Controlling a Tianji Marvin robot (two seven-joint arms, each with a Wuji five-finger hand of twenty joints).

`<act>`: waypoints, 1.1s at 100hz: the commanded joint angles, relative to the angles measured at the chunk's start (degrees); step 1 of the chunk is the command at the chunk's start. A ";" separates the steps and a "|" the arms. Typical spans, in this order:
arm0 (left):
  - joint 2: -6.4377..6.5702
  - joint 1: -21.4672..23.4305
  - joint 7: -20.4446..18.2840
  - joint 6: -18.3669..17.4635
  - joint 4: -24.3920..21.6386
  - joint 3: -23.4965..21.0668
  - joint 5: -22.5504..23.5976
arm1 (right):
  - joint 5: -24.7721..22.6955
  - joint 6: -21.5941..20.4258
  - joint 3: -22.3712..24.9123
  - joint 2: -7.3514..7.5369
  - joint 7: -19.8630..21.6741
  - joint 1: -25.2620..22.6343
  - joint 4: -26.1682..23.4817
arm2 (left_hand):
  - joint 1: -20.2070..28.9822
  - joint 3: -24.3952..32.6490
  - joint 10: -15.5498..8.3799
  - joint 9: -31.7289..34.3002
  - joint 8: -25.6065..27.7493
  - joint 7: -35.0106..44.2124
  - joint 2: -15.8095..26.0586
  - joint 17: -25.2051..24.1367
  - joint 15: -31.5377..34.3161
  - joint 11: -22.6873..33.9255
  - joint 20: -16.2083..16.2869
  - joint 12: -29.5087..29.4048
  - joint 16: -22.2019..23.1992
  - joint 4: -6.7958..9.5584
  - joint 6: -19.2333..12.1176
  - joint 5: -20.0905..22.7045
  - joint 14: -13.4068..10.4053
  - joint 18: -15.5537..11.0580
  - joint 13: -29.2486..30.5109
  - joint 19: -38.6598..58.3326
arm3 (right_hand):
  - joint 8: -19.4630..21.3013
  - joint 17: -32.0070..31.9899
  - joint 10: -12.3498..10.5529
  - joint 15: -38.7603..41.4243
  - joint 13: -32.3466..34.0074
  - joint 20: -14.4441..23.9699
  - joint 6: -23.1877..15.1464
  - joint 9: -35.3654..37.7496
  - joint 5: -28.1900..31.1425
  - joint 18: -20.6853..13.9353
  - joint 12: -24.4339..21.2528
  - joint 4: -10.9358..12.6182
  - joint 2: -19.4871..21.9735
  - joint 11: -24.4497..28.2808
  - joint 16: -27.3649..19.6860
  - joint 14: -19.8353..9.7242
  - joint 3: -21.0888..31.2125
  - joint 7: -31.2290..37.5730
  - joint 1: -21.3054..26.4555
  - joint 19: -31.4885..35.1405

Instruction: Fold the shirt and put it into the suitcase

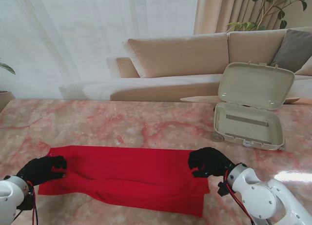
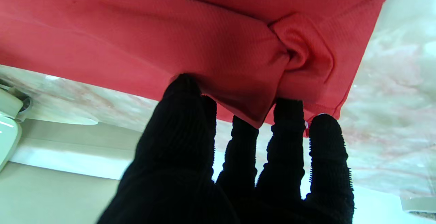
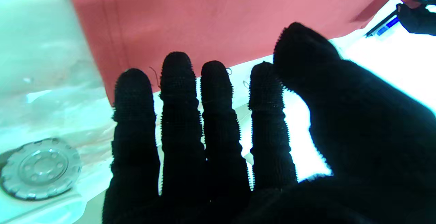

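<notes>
Red shirt [image 1: 126, 178] lies flat on the marble table [image 1: 146, 122], already folded into a long band whose long axis runs left to right across my front. Suitcase [image 1: 251, 105] stands open, lid up, farther from me than the shirt and off its right end, well apart from the cloth.

Left hand [image 1: 43, 169] sits at the shirt's left end. Left wrist view: fingers [image 2: 289, 115] lie close together with their tips at the cloth edge, and the thumb [image 2: 182, 94] is tucked against a raised fold, but the hand is part open around the edge, not yet pinching it. Cloth puckers just beyond the tips.

Right hand [image 1: 209, 161] sits at the shirt's right end, at the far corner. Right wrist view: four fingers [image 3: 177, 80] are straight and nearly side by side, thumb [image 3: 299, 46] held apart, tips at the cloth edge. No cloth shows between thumb and fingers; I judge this hand holds nothing yet.

Judgement: folding is partly done, packing not begun. The coming move turns on the band's long axis: each hand is at one end, so a fold must bring left end toward right end. The right hand is nearer the suitcase, so the folded bundle should travel rightward and away from me.
</notes>
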 commanded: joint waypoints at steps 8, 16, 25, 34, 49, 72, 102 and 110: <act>0.01 -0.35 -0.67 1.75 1.94 1.60 0.29 | 0.93 0.66 -1.30 -0.39 1.38 0.33 1.60 | -0.99 -3.07 2.08 -1.54 -0.60 -2.11 3.46 -1.47 -1.91 -0.59 -1.72 -1.58 -1.61 0.68 1.86 0.97 3.11 2.04 -2.19 -1.74 | -0.45 -5.72 1.08 -3.21 -1.52 -10.48 1.23 -0.89 -0.91 -0.19 -2.06 -0.26 0.51 -1.41 -4.13 0.60 -0.12 -1.95 -0.34 6.53; 0.06 -0.81 -0.86 2.75 2.82 2.48 -0.61 | 2.09 0.86 -2.10 -0.30 2.07 0.81 2.33 | -1.81 -3.22 3.24 -1.74 -0.65 -3.11 4.14 -2.00 -1.89 -0.95 -2.19 -1.93 -1.83 0.57 2.41 1.16 3.57 2.22 -2.67 -2.06 | -0.53 -5.97 1.20 -3.31 -1.02 -11.60 1.22 -0.54 -0.82 -0.47 -2.21 -0.30 1.02 -1.56 -4.39 0.73 -0.34 -2.05 -0.70 9.26; 0.18 -1.15 -1.47 3.58 3.61 3.27 -1.26 | 3.55 1.18 -2.92 -0.16 3.15 1.30 3.21 | -2.29 -3.26 3.61 -1.82 -0.55 -3.71 4.61 -2.23 -1.81 -1.19 -2.46 -2.13 -1.94 0.56 2.68 1.32 3.87 2.27 -2.96 -2.16 | -0.67 -5.12 1.20 -3.20 -0.13 -11.77 0.91 0.00 -0.64 -0.10 -2.37 -0.28 1.24 -1.72 -4.55 0.91 -0.58 -1.89 -0.76 11.09; 0.32 -1.40 -2.02 3.95 4.39 3.96 -1.33 | 4.44 1.49 -3.52 0.01 4.16 1.67 4.02 | -2.61 -3.25 3.78 -1.82 -0.59 -4.60 4.97 -2.31 -1.65 -1.29 -2.71 -2.25 -2.02 0.57 2.98 1.45 3.94 2.33 -3.07 -2.18 | -0.84 -4.37 1.12 -3.10 0.63 -12.24 0.45 0.66 -0.31 0.51 -2.54 -0.27 1.07 -1.86 -4.70 1.05 -0.62 -1.65 -1.04 12.03; 0.52 -2.15 -2.71 4.50 5.90 5.50 -2.28 | 5.17 2.17 -4.26 0.23 5.45 2.35 5.42 | -2.79 -3.19 3.96 -1.94 -0.25 -5.55 5.26 -2.46 -1.45 -1.46 -2.99 -2.37 -2.10 0.62 3.26 1.60 4.22 2.41 -3.37 -2.08 | -1.18 -4.31 0.85 -3.56 0.43 -13.20 0.20 0.97 0.02 0.99 -2.77 -0.38 0.77 -2.20 -5.12 1.20 -0.29 -1.47 -1.44 12.50; 0.71 -3.74 -3.02 4.76 7.86 7.59 -3.50 | 4.53 3.36 -4.37 0.48 6.69 3.18 6.75 | -2.81 -3.09 4.19 -2.06 0.02 -6.59 5.54 -2.44 -1.16 -1.47 -3.30 -2.42 -2.21 0.72 3.56 1.76 4.28 2.25 -3.48 -1.85 | -1.56 -4.50 1.07 -4.51 0.13 -14.57 0.28 1.32 0.30 1.58 -2.88 -0.65 0.43 -2.38 -5.96 1.82 0.37 -1.28 -1.77 12.71; 1.08 -4.98 -4.72 5.00 8.76 9.62 -5.07 | 2.46 5.83 -3.43 0.67 7.67 3.95 7.88 | -3.14 -3.11 4.41 -2.23 -0.12 -7.83 5.86 -2.53 -0.81 -1.54 -3.29 -2.55 -2.23 0.78 3.81 1.83 4.46 2.24 -3.65 -1.22 | -1.85 -5.22 1.82 -5.04 -0.58 -15.62 1.43 1.22 0.23 1.71 -2.83 -0.56 1.97 -2.37 -6.56 2.42 -0.57 -1.31 -1.50 13.12; 1.13 -5.08 -4.91 4.98 8.86 10.14 -5.48 | 1.81 6.58 -2.99 0.72 7.98 4.05 8.08 | -3.17 -3.09 4.35 -2.22 -0.10 -8.06 5.89 -2.56 -0.73 -1.53 -3.34 -2.60 -2.26 0.81 3.75 1.93 4.42 2.24 -3.67 -1.15 | -1.85 -5.38 1.97 -5.07 -0.83 -15.87 1.70 1.11 0.19 1.73 -2.80 -0.39 2.44 -2.35 -6.65 2.63 -1.15 -1.32 -1.29 13.28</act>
